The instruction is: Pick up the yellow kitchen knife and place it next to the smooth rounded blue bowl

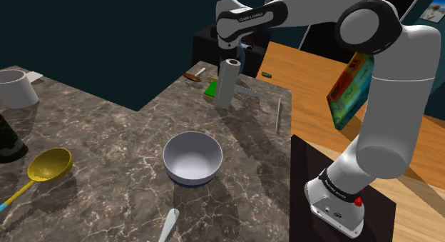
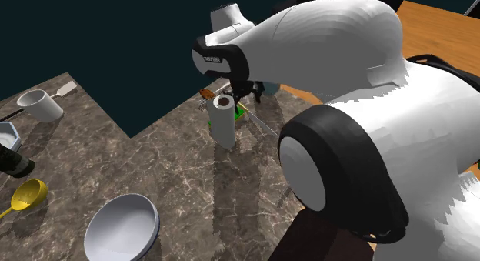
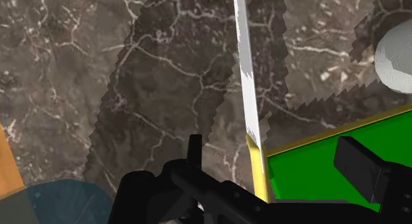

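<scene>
Jaws spread wide, closed on nothing. In the wrist view, gripper (image 3: 276, 160) low over the knife (image 3: 249, 90): yellow handle between the two black fingers (image 3: 360, 166), apparently touching neither, silver blade running away across the dark marble counter (image 3: 99, 77). Just beside the handle, a green board (image 3: 317, 156) with a yellow edge.

Added by the shoulder view: hand partly hidden behind an upright paper towel roll (image 1: 228, 82), at the counter's far end. Well apart from there, nearer the black stand (image 1: 314, 183), a pale grey-blue bowl (image 1: 192, 158). A white spoon (image 1: 169, 225) near the bowl, a yellow ladle (image 1: 48, 165) and a white mug (image 1: 16, 87) toward that view's left.

Added by the second exterior view: a spatula (image 2: 65, 88) at the counter's edge near the mug, well clear of the arm's large white links.

Dark teal walls behind; a wooden surface (image 1: 307, 69) beyond the counter.
</scene>
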{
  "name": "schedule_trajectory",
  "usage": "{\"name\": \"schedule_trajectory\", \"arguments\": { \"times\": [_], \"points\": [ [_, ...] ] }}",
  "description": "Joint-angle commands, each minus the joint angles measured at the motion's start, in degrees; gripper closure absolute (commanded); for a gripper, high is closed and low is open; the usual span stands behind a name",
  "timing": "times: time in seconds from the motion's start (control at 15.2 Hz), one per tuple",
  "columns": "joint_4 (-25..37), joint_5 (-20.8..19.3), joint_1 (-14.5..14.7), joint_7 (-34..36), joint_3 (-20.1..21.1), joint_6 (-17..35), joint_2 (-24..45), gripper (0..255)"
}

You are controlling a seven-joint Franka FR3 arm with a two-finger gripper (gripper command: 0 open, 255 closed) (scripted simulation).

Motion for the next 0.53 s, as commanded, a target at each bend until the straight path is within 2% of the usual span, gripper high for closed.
{"name": "schedule_trajectory", "arguments": {
  "times": [0.0,0.46],
  "points": [
    [0.2,-0.1,-0.1,-0.1,0.0,1.0,1.2,0],
    [-3.4,-0.3,-0.4,0.1,-0.2,5.1,1.6,0]
  ]
}}
